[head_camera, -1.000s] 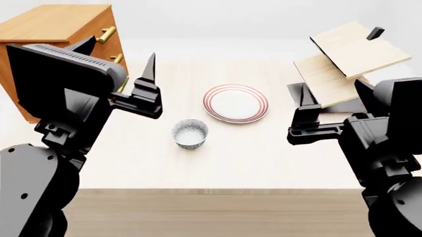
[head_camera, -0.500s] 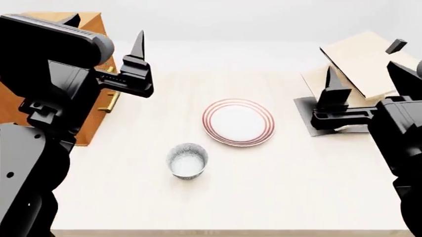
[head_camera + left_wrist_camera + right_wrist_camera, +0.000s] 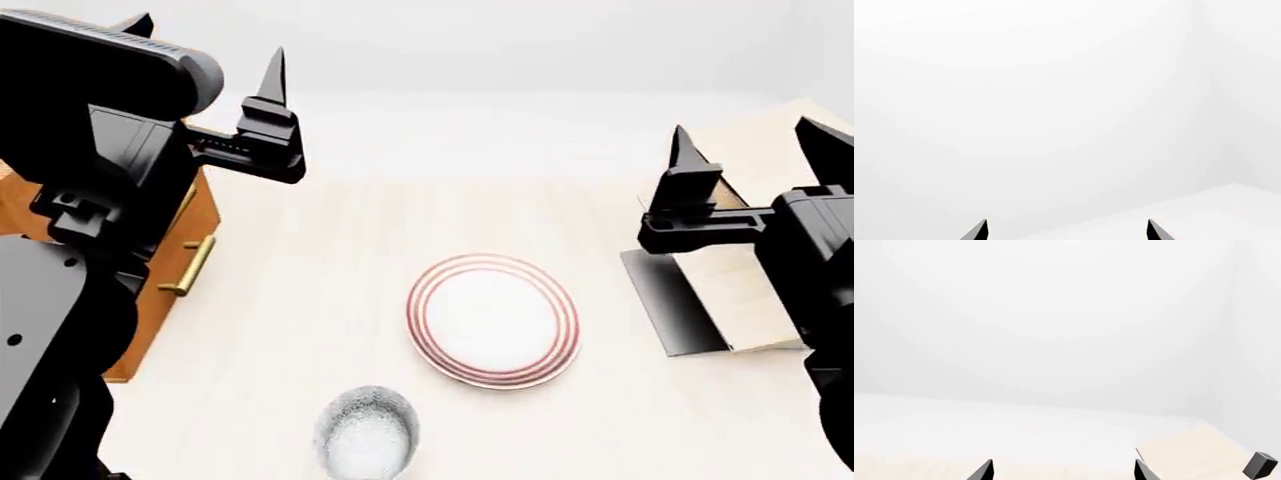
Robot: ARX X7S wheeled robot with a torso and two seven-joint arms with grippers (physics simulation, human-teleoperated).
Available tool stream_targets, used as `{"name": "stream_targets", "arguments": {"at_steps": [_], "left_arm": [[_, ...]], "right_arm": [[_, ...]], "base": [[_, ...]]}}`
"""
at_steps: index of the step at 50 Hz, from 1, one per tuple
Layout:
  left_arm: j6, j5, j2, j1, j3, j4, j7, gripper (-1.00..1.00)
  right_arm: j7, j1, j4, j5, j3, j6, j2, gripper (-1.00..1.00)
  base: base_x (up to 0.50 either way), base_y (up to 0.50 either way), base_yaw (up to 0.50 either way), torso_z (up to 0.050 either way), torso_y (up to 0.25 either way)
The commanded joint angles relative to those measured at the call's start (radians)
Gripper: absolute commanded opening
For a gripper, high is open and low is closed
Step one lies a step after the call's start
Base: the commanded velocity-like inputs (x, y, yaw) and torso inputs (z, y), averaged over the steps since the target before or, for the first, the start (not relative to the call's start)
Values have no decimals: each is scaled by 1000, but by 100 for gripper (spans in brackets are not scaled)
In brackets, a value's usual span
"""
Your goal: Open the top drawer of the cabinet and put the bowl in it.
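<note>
The bowl (image 3: 367,436), white with dark speckles, stands on the pale table near the head view's bottom edge. The cabinet (image 3: 184,222) is at the left, mostly hidden behind my left arm. Only orange-brown parts and one brass bar handle (image 3: 187,265), with part of a second above it, show, and I cannot tell which drawer it belongs to. My left gripper (image 3: 207,40) is open and empty, raised high above the cabinet. In the left wrist view (image 3: 1066,230) it faces only a white wall. My right gripper (image 3: 743,132) is open and empty, raised over the table's right side (image 3: 1063,470).
A wide white plate with red rings (image 3: 494,320) lies mid-table, right of and beyond the bowl. A pale tilted-board rack (image 3: 727,290) on a dark base stands at the right; its board (image 3: 1187,447) and a dark block (image 3: 1259,465) show in the right wrist view.
The head view has shifted, so bowl, plate and cabinet sit lower in the picture. Both grippers stay open and raised, with nothing taken hold of.
</note>
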Motion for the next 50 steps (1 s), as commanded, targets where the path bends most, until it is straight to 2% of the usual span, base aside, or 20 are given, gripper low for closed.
{"name": "stream_targets", "arguments": {"at_steps": [1,14,23,40,44,50], "left_arm": [[4,-5,-3,0,-1,-7,-3,100],[13,-9,-8,13,4,-7,-6,100],[34,6,-25,23,32,-50,-13,100],[217,187,-197,-84,311,-352,-10,100],[295,273,-256,-108,435,-411,-12,100],[285,298,-268,-139,491,-469,5,100]], "right_arm": [[8,-3,6,2,-16,-22,16,100],[-3,-28,5,-14,-20,-57,28,100],[-23,-65,-2,-52,-36,-86,32,100],[0,-98,10,-64,-51,-106,21,100],[3,-102,4,-66,-57,-113,18,100],[-2,-106,10,-83,-74,-126,15,100]], "base": [[500,0,0,0,0],[495,0,0,0,2],[27,0,0,0,0],[0,0,0,0,0],[0,0,0,0,0],[0,0,0,0,0]]}}
